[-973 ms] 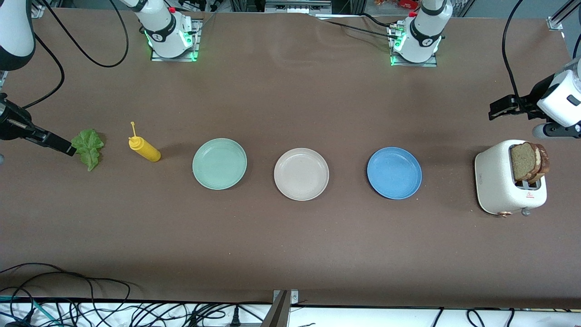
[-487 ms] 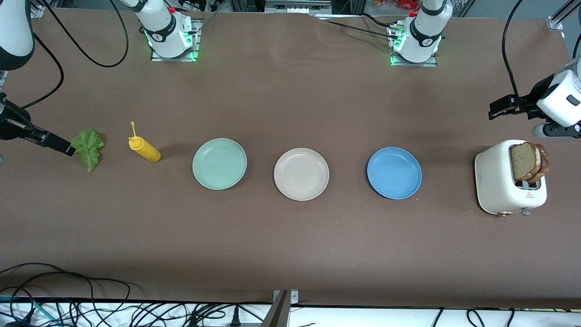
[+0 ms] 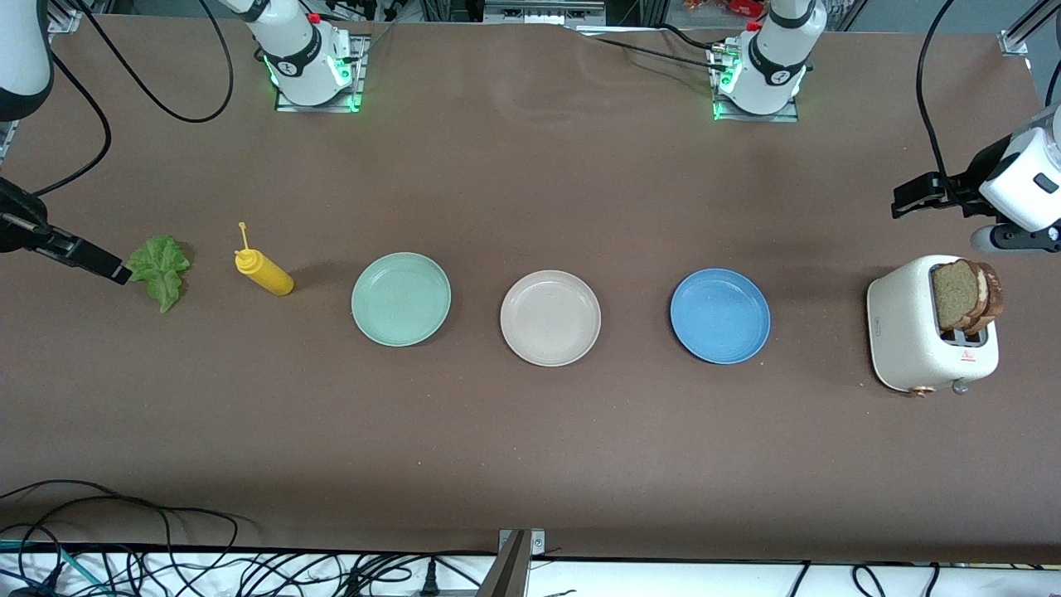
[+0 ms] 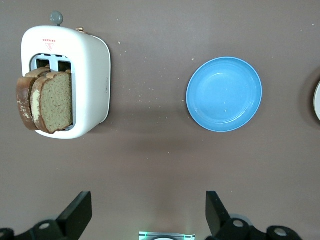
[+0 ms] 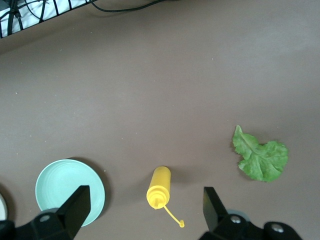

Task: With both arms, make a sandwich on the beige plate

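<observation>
Brown matte tabletop [image 3: 530,448] is seen throughout, with the beige plate [image 3: 550,317] lying bare at its middle, between a mint-green plate [image 3: 401,298] toward the right arm's end and a blue plate [image 3: 719,315] toward the left arm's end. No sandwich has been built yet: two bread slices [image 3: 966,294] stand upright in the slots of a white toaster [image 3: 910,327] at the left arm's end, and a lettuce leaf [image 3: 163,269] lies flat at the right arm's end, beside a yellow squeeze bottle [image 3: 264,270]. The bread is judged light and fairly stiff, best pinched across its faces at the exposed top crust and drawn straight up; too hard a squeeze could crumble it. The leaf is judged thin, limp and easily torn, so its thicker stem end is the likelier hold. The left gripper [image 4: 145,215] is held above the table near the toaster, jaws spread wide and empty. The right gripper [image 5: 145,212] is held over the table near the leaf and bottle, jaws likewise apart, nothing between them.
</observation>
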`<control>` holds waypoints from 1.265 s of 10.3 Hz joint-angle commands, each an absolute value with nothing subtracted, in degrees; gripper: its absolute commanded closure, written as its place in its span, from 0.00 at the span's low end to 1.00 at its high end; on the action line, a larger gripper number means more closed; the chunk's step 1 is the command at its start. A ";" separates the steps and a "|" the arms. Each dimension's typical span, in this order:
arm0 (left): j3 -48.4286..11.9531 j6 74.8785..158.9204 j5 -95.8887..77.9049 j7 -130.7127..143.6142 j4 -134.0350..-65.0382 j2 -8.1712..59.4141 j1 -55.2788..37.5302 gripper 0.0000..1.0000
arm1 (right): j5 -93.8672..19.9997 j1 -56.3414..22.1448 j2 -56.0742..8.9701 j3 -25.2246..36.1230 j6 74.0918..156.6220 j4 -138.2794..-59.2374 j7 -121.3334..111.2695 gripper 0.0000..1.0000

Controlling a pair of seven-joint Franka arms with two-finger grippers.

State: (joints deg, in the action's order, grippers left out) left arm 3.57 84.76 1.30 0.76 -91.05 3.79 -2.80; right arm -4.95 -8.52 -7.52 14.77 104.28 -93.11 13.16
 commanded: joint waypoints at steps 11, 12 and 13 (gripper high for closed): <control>3.34 83.94 0.00 -0.09 -90.79 3.60 -2.46 0.00 | -6.24 -9.05 -6.77 15.47 103.97 -93.87 12.57 0.00; 3.34 83.94 -0.09 -0.09 -90.79 3.60 -2.46 0.00 | -6.24 -9.05 -6.59 15.56 104.06 -94.48 12.57 0.00; 3.34 83.94 -0.17 -0.09 -90.79 3.60 -2.46 0.00 | -6.24 -9.05 -6.50 15.56 104.06 -94.66 12.57 0.00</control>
State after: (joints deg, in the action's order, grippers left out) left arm 3.53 84.62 1.28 0.76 -91.06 3.80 -2.81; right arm -5.26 -8.55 -7.65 15.03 104.19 -93.46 13.15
